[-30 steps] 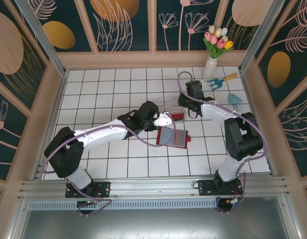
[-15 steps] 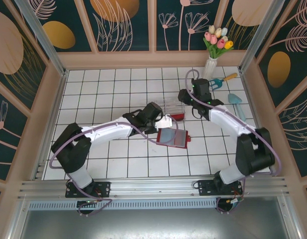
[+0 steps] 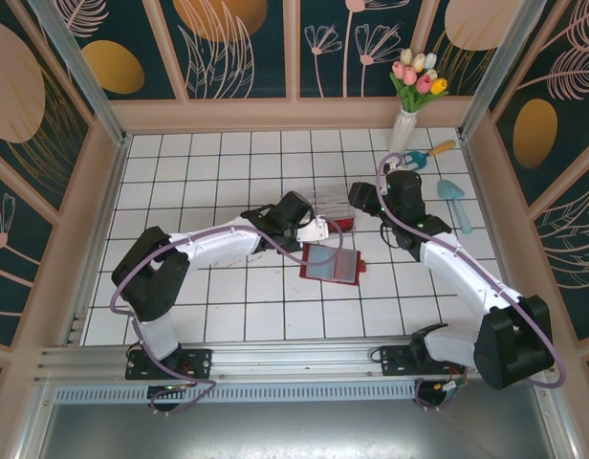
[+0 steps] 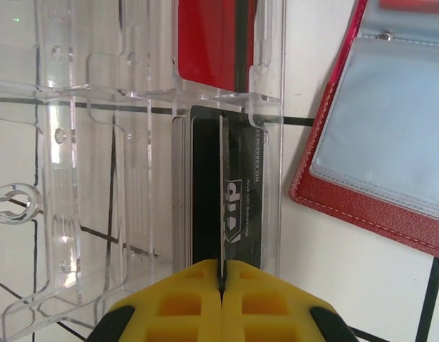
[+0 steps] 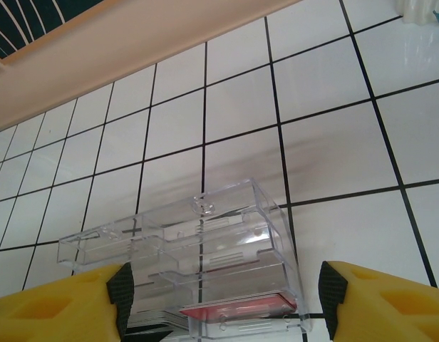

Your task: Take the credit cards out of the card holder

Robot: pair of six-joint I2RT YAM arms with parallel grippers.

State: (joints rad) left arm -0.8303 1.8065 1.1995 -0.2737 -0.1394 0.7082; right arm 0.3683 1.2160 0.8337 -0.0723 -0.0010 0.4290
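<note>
red card holder [image 3: 330, 265] open flat, credit card [image 4: 221, 185] edge-on

The card holder [image 3: 330, 265] has a grained, leather-like red cover and glossy clear plastic sleeves. The box [image 5: 198, 263] is clear, shiny hard plastic; the black card [image 4: 241, 214] in it looks smooth and glossy. Matt yellow plastic fingers [image 4: 177, 310] of the left gripper [image 4: 221, 285] pinch 1 thin, stiff card [image 4: 221, 178]. The surface [image 3: 228, 306] is glossy white tile.

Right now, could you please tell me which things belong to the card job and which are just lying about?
Job: card holder; card pinched in left pincer; clear box holding cards.
Lying about: tulip vase; teal trowel; hand rake.
</note>
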